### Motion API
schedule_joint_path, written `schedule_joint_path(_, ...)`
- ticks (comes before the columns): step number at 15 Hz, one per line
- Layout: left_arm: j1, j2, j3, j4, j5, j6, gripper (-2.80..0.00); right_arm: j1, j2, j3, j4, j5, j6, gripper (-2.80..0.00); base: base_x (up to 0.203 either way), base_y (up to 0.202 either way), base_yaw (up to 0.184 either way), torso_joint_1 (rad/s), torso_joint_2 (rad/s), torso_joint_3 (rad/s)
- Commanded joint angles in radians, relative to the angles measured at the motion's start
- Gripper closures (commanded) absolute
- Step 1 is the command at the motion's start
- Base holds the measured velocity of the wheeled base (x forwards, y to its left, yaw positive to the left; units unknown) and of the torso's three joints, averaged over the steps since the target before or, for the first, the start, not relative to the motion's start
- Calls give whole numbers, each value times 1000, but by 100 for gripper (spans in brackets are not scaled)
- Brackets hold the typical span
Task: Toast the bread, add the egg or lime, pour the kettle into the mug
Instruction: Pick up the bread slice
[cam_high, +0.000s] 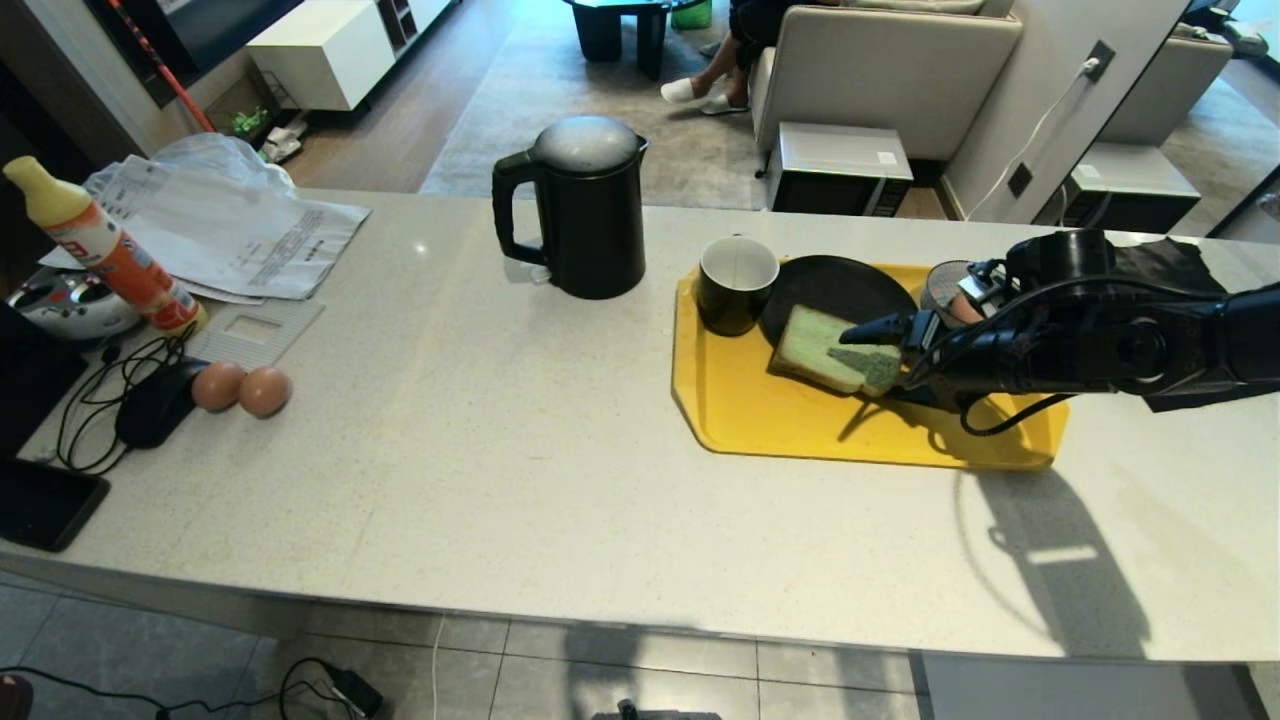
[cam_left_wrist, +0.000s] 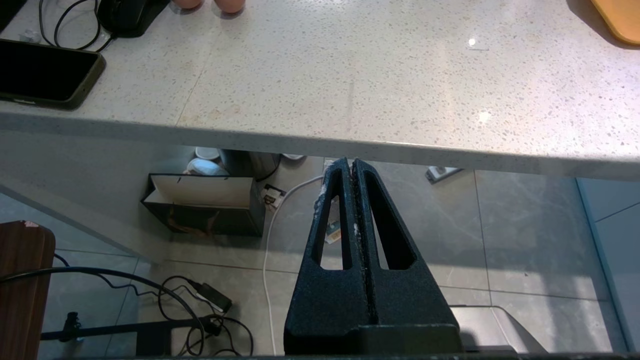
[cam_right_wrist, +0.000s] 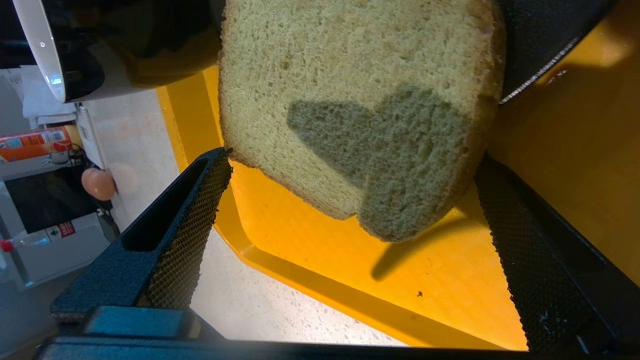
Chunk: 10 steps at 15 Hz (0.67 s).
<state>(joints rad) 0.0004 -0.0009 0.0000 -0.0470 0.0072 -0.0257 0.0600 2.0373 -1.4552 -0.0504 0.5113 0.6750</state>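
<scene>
Mesh-faced fingers (cam_right_wrist: 190, 225) of the right gripper (cam_high: 880, 360) stand spread wide on either side of the bread (cam_high: 835, 350), released and holding nothing, the near corner of the slice lying between them. That pale green slice lies partly on the yellow tray (cam_high: 800, 420) and leans with its far edge up on the black plate (cam_high: 840, 290). Just beyond the bread on the tray's far-left corner sits the mug (cam_high: 737, 283), touching or nearly touching the plate. Off the tray to the mug's left stands the kettle (cam_high: 580, 205), and much farther left of it two eggs (cam_high: 243, 388) rest on the counter (cam_high: 500, 500). No lime is visible. Just out past the counter's near edge, the left gripper (cam_left_wrist: 354, 170) hangs parked, clenched on nothing. Risk as I judge it: since the slice is tilted, a closing pinch could catch only the crust corner, tearing the soft crumb or shoving the slice into the mug and tipping it
</scene>
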Motion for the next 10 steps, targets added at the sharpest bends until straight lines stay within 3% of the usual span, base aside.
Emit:
schedule_joint_path(1, 1, -1, 17, -1, 0, 0, 0, 1, 14, -14, 1, 4, 5, -280, 0, 0, 0, 0, 0, 0)
schedule_joint_path(5, 1, -1, 17, -1, 0, 0, 0, -1, 21, -21, 2, 10, 75, -280, 0, 0, 0, 0, 0, 0)
schedule_joint_path(10, 1, -1, 17, -1, 0, 0, 0, -5, 35, -21, 9, 9, 77, -280, 0, 0, 0, 0, 0, 0)
